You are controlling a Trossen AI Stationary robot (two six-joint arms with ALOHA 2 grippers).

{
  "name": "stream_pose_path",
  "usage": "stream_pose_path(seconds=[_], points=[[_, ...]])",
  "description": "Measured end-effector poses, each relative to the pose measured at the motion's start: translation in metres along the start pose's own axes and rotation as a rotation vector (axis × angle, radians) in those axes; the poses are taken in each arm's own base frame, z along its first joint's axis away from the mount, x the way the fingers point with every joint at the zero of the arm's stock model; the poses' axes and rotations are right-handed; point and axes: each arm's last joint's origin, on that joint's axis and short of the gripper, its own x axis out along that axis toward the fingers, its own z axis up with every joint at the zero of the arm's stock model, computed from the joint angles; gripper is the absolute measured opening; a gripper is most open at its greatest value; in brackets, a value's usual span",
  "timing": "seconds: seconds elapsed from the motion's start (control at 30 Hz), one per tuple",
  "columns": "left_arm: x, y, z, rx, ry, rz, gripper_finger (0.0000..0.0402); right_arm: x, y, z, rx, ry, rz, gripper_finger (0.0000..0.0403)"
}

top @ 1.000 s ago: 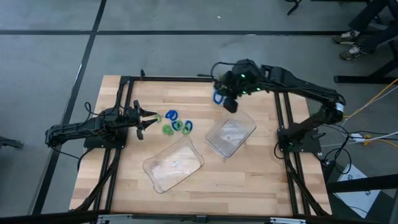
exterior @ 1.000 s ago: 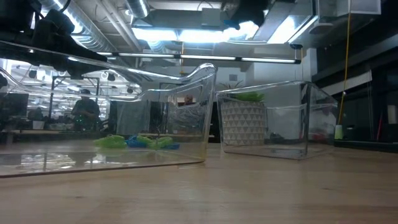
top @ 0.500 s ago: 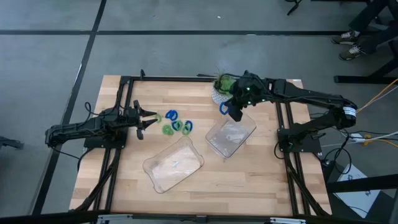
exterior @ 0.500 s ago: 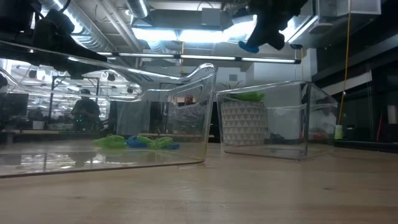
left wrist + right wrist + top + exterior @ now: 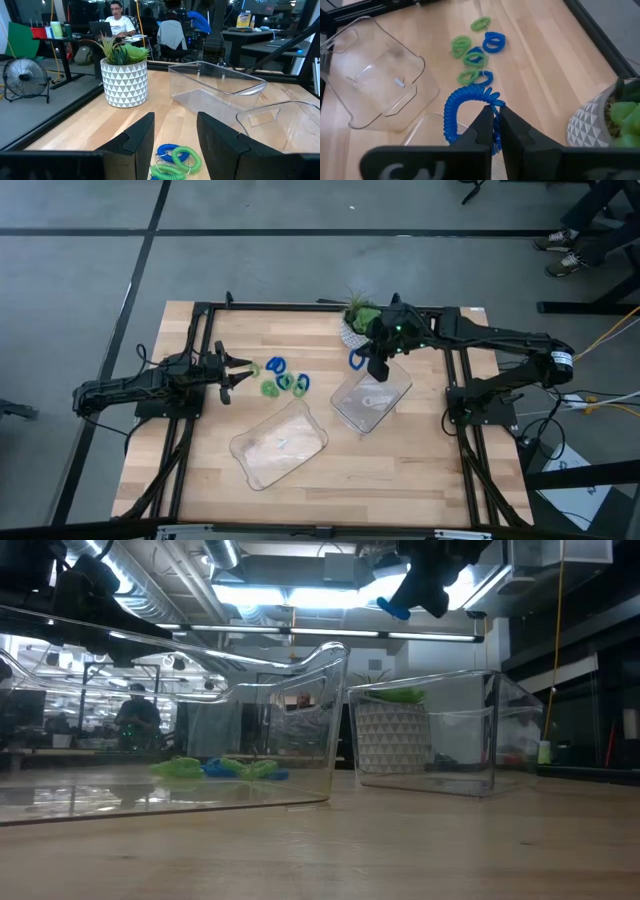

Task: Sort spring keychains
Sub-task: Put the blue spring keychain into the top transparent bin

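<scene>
High view, left to right. Left end effector (image 5: pixel 238 370) sat low over the counter (image 5: pixel 400 470) at centre left of the frame, fingers spread apart and holding nothing; left wrist view confirmed a clear gap between the two fingers (image 5: pixel 137 140).

Just right of it, a pile of keychains (image 5: pixel 283 378) lay on the wood, blue and green loops mixed, some touching. In the left wrist view the pile (image 5: pixel 175 161) showed just beyond the fingers.

Below and right of the pile, near tray (image 5: pixel 280 444), clear, lying at a slant at lower centre. Nothing visible inside.

Right of that, far tray (image 5: pixel 372 398), clear, also slanted, at centre.

Right end effector (image 5: pixel 370 364) hung above the upper left edge of the far tray, clenched on a blue keychain (image 5: pixel 355 359). Right wrist view: fingertips pinched together on the coil (image 5: pixel 465 107). Low view: the blue keychain (image 5: pixel 394 607) was held high at top of frame, well above the tray rims.

Plant (image 5: pixel 358 319) in a patterned pot stood at the upper edge of the counter, just above the right end effector.
</scene>
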Motion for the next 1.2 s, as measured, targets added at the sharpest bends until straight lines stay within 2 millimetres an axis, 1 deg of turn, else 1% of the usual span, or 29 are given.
stream_pose_path(seconds=[0.17,0.4,0.8,1.0,1.2], points=[[0.0,0.0,0.0,0.0,0.0,0.0,0.0143,0.0,0.003,0.0,-0.028,0.004,0.01,0.0019],[0.0,0.0,0.0,0.0,0.0,0.0,0.0143,0.008,0.007,-0.002,-0.043,0.028,0.023,0.0018],[0.0,0.0,0.0,0.0,0.0,0.0,0.0143,0.023,0.011,-0.005,-0.119,0.071,0.053,0.0019],[0.0,0.0,0.0,0.0,0.0,0.0,0.0143,0.023,0.011,-0.005,-0.144,0.075,0.053,0.0018],[0.0,0.0,0.0,0.0,0.0,-0.001,0.0143,0.022,0.01,-0.01,-0.142,0.132,0.051,0.0018]])
